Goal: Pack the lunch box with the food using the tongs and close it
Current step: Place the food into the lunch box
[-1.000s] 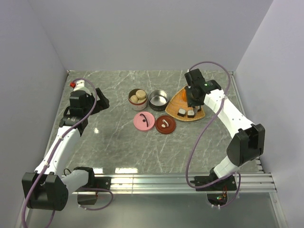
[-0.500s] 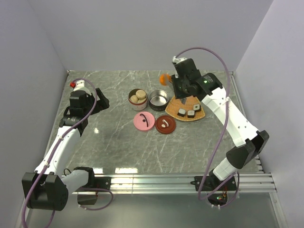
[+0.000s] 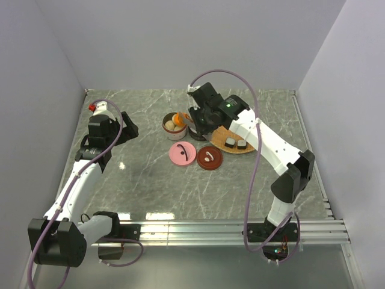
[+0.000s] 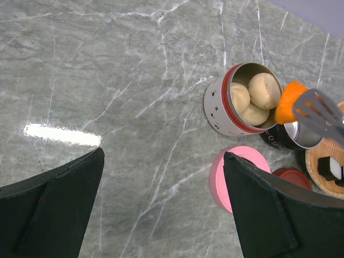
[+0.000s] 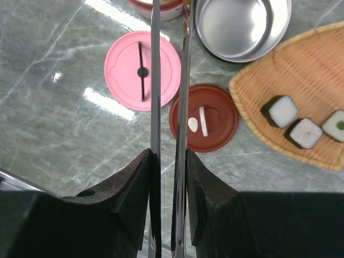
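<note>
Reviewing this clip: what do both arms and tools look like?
The left arm and right arm share white link shells, black joint housings and a mauve cable. A green light marks the right wrist, a red tab the left tool. Fingers are matte black wedges.

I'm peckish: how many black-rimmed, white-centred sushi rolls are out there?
3. One sushi roll lies nearest the dark red lid, a second beside it, a third at the picture's right edge, all on the orange woven tray. More may be hidden off-frame.

table [image 3: 150, 186]: grey veined marble | walls [image 3: 180, 42]: plain pale lilac | rail [image 3: 198, 232]: aluminium, near edge
</note>
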`<state>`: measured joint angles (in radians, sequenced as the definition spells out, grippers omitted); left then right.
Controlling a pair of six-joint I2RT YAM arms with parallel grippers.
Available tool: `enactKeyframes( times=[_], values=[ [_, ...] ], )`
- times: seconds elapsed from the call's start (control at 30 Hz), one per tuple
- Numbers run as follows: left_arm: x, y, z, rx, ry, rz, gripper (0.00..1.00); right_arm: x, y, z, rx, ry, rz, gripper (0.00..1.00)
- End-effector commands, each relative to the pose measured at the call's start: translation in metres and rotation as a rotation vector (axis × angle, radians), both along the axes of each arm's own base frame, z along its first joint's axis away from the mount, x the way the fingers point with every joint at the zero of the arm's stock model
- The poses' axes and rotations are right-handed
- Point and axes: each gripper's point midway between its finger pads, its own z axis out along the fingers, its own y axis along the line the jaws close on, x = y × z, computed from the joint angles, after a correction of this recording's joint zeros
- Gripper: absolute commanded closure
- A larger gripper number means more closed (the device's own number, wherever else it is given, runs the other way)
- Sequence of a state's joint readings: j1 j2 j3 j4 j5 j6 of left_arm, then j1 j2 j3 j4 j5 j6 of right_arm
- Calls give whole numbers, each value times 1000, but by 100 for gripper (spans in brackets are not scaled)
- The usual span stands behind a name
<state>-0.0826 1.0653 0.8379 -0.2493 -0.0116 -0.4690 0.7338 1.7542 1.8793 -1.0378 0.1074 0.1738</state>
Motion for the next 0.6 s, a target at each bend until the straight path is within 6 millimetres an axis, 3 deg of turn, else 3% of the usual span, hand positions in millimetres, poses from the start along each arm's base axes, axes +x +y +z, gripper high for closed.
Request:
enactKeyframes(
  times=[0.0,0.37,0.57],
  values=[
    [4,-3,7,-17,-34,-10,1,6,25,24,85,-66,39,81],
    [4,-3,7,-15,-32,-11,1,15,36,-4,47,-42,53,82],
    [3,-3,5,-15,-31,-11,1,12,31,-18,-3,-27,45,82]
  ],
)
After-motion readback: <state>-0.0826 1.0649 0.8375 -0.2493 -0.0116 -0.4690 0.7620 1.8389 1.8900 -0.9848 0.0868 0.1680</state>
